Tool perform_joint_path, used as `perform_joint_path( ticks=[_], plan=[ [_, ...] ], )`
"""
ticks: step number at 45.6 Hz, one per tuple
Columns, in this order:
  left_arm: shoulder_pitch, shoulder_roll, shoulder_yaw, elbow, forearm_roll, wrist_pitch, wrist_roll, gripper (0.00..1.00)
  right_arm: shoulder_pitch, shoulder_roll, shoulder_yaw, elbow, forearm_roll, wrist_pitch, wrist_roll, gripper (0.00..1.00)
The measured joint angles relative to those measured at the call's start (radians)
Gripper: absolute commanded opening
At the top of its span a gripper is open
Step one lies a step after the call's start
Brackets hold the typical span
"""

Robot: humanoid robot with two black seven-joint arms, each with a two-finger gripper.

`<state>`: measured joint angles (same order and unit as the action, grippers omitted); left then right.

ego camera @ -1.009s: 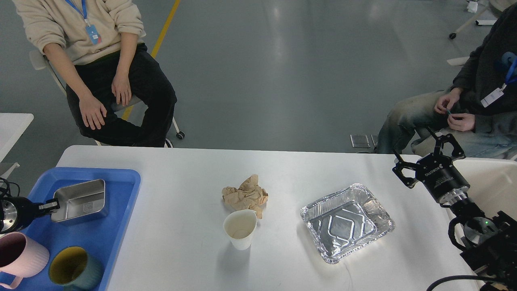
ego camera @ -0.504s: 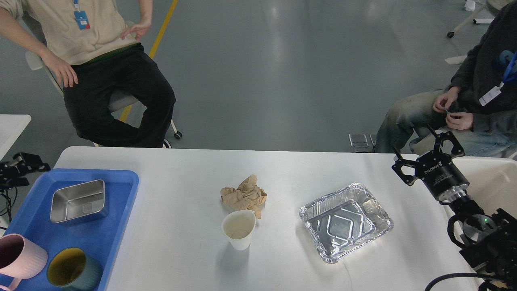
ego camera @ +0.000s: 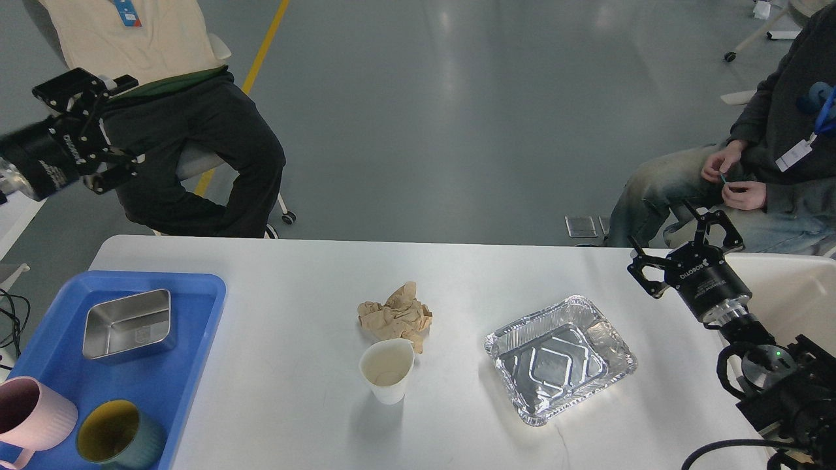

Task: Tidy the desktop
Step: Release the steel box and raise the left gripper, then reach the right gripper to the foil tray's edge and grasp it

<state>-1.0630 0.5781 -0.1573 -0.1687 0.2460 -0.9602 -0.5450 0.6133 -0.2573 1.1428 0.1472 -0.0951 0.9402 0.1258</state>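
Observation:
The white desktop (ego camera: pixel 294 287) holds a crumpled brown paper ball (ego camera: pixel 396 316), a white paper cup (ego camera: pixel 386 369) just in front of it, and an empty foil tray (ego camera: pixel 560 359) to the right. My left gripper (ego camera: pixel 124 124) is open and empty, raised high beyond the table's far-left corner. My right gripper (ego camera: pixel 669 245) is open and empty, above the table's far-right edge, behind the foil tray.
A blue tray (ego camera: pixel 196 307) at the front left holds a steel box (ego camera: pixel 127 323), a pink mug (ego camera: pixel 32 414) and a green mug (ego camera: pixel 117 434). Two people sit beyond the table: one far left (ego camera: pixel 196 130), one far right (ego camera: pixel 771 163). A small white table corner (ego camera: pixel 16 215) shows at the left.
My left gripper let go of the steel box, which now rests in the blue tray, and rose up and away. My right gripper shifted slightly left. The left person moved.

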Motion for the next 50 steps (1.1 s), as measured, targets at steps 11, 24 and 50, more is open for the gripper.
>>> perform_joint_path(
  ticks=[11, 24, 50],
  plan=[
    [0.223, -0.222, -0.292, 0.0, -0.131, 0.0, 0.074, 0.97, 0.002, -0.028, 0.0, -0.001, 0.0, -0.003, -0.002, 1.0],
    [0.268, -0.357, -0.466, 0.012, -0.136, 0.073, 0.249, 0.97, 0.0, -0.04, 0.002, -0.003, 0.0, -0.007, -0.002, 1.0],
    [0.308, -0.434, -0.506, 0.01, -0.134, 0.107, 0.236, 0.97, -0.08, -0.377, -0.201, 0.359, -0.185, -0.007, -0.016, 1.0]
  ],
)
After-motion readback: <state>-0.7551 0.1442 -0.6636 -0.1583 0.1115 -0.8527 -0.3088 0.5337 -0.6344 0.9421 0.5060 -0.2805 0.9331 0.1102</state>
